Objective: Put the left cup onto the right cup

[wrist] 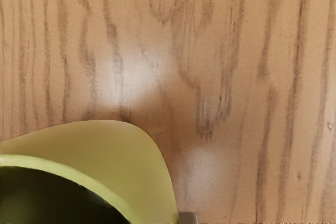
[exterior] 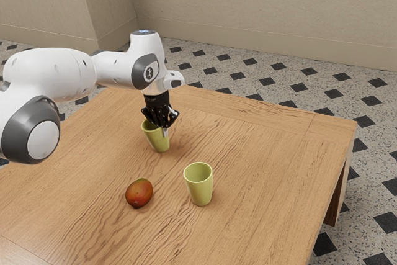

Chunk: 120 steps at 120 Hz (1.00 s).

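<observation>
Oval mango (exterior: 139, 193), tapered right cup (exterior: 198, 183), end effector (exterior: 162, 127) pinching rim of left cup (exterior: 156, 138), wood-grain table (exterior: 267, 153)

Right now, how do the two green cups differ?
The far cup has the gripper at its rim; the near cup stands free. The near cup sits beside the mango; the far cup stands farther back. Both are light green, tapered, open end up.
</observation>
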{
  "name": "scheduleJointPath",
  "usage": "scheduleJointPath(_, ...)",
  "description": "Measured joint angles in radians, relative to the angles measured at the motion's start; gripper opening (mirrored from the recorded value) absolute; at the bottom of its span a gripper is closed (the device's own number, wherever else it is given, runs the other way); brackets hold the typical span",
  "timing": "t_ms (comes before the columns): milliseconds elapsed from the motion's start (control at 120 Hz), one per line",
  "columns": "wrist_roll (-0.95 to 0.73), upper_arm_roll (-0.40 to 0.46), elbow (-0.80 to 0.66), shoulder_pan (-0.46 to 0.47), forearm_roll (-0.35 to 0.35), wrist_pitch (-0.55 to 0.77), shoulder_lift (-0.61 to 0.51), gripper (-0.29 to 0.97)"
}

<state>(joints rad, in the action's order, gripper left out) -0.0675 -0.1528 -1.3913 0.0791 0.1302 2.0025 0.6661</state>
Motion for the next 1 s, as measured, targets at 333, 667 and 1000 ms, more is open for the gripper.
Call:
scheduleJointPath(333, 0.017, 0.0, -0.003, 0.068, -0.095, -0.043, -0.092, -0.1)
scheduleJointPath(667, 0.093, 0.031, -0.203, 0.308, -0.162, -0.122, -0.353, -0.1)
scheduleJointPath(1000, 0.2, 0.073, -0.252, 0.339, -0.158, -0.143, -0.371, -0.1)
